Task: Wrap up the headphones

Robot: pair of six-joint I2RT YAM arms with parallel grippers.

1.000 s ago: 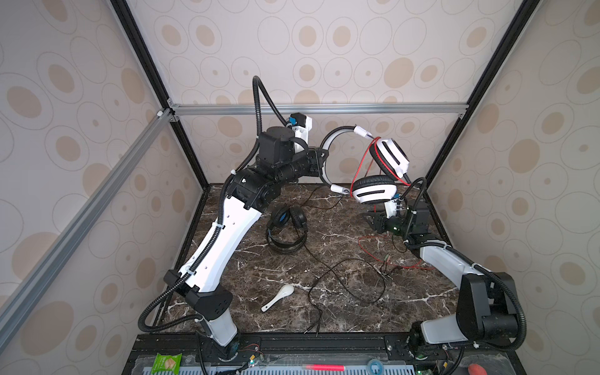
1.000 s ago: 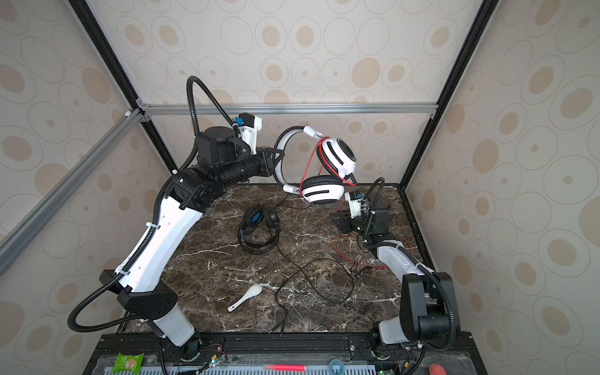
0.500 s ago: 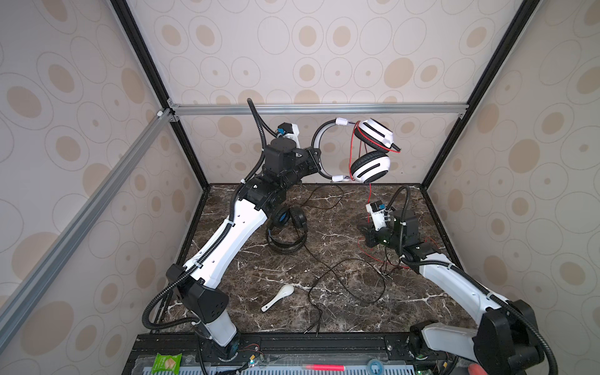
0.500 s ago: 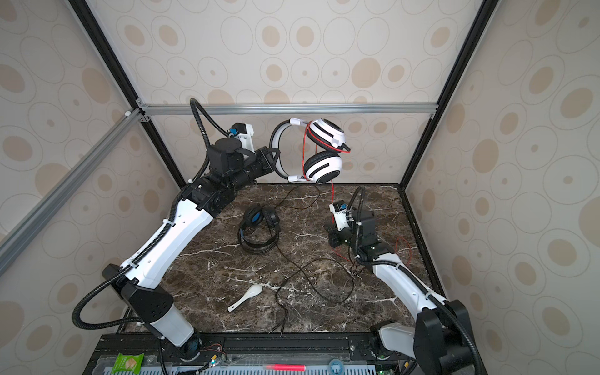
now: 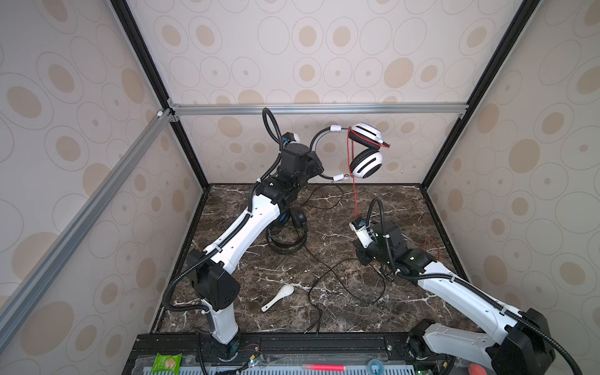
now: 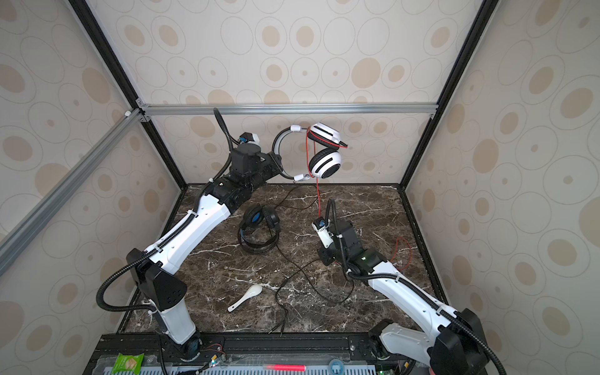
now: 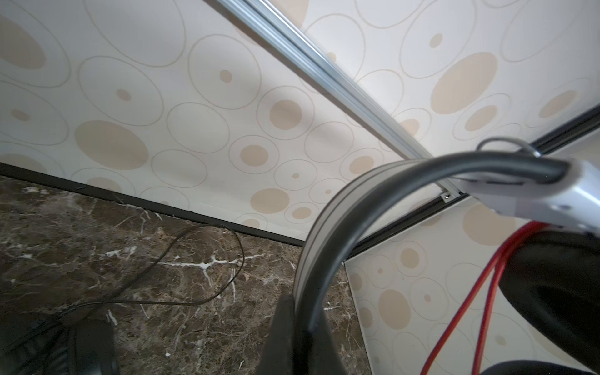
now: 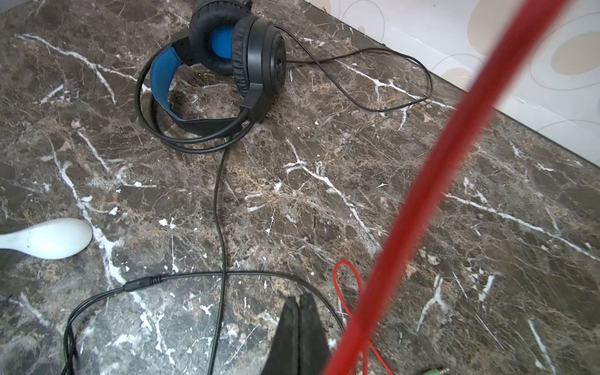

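The left tool [image 5: 319, 165] is clamped on the stiff headband [image 7: 328, 233] of the white-and-black headphones [image 5: 365, 162], held high above the counter [image 5: 324, 279]. That rigid arc looks the safest hold, since the light cups [image 5: 367, 138] likely swivel. Their red cable [image 5: 355, 198], thin and limp, runs down just beside the right tool [image 8: 298, 311], whose jaws are together; whether they pinch it I cannot tell. The black headphones [image 8: 246, 61] lie on the counter.
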